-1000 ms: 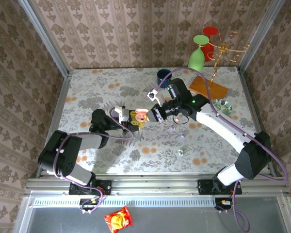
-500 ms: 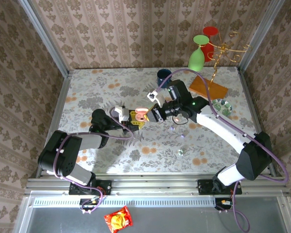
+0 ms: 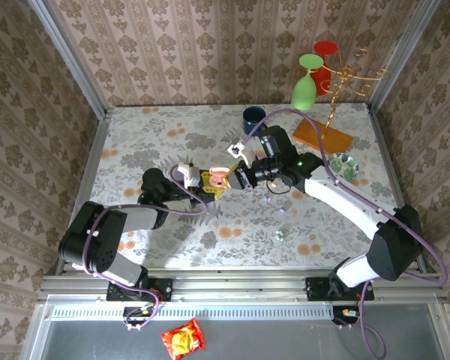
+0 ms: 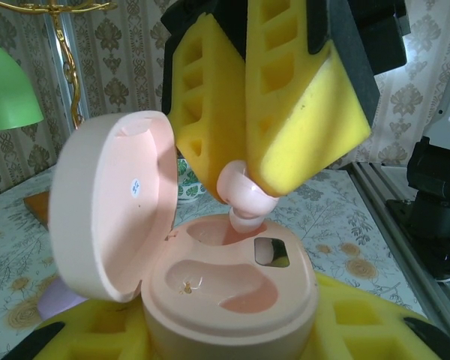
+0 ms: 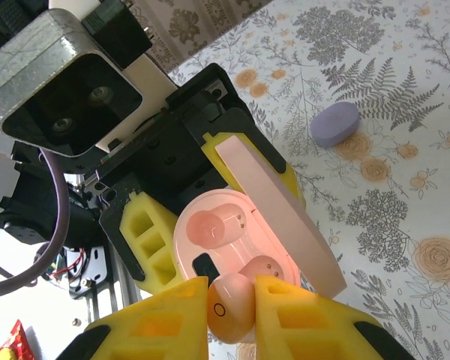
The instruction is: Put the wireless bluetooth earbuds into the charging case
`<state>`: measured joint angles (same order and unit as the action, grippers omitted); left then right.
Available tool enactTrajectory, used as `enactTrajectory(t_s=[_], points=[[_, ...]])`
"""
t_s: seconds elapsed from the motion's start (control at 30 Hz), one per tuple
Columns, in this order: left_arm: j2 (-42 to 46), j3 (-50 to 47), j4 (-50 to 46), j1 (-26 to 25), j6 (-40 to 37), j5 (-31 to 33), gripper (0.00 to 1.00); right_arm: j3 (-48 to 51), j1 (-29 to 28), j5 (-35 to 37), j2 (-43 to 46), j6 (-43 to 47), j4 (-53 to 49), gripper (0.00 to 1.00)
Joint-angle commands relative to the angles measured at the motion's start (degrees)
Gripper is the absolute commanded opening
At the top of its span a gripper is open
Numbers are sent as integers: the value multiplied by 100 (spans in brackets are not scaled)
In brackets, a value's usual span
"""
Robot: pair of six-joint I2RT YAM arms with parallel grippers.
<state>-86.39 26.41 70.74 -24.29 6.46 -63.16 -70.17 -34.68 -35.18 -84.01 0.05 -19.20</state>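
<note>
One pale-pink plastic earbud (image 4: 240, 196) sits pinched in right gripper (image 5: 231, 311); left gripper (image 4: 225, 341) clamps open pink case (image 4: 232, 300); tilted earbud could jam.

Right arm (image 3: 345, 199) white with black joints; purple cables (image 3: 285, 110); yellow foam fingers (image 5: 300, 322).

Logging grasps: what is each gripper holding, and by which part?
Right gripper pinches a pink earbud by its rounded head; left gripper clamps the open charging case around its base.
</note>
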Motion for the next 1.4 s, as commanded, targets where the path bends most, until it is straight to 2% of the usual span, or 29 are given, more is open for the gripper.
enactTrajectory(t_s=[0.0,0.4,0.67,1.1,1.37], points=[[49,224,364,-23,143,-239,34,219,-57,27,228,100,226,20],[-40,268,361,-15,333,-231,35,345,-92,2,385,94,502,20],[-36,336,370,3,533,-257,34,623,-92,314,717,76,873,20],[86,244,361,-5,435,-267,35,374,-108,445,464,118,631,19],[59,303,366,-6,440,-303,35,233,-188,789,209,172,422,29]])
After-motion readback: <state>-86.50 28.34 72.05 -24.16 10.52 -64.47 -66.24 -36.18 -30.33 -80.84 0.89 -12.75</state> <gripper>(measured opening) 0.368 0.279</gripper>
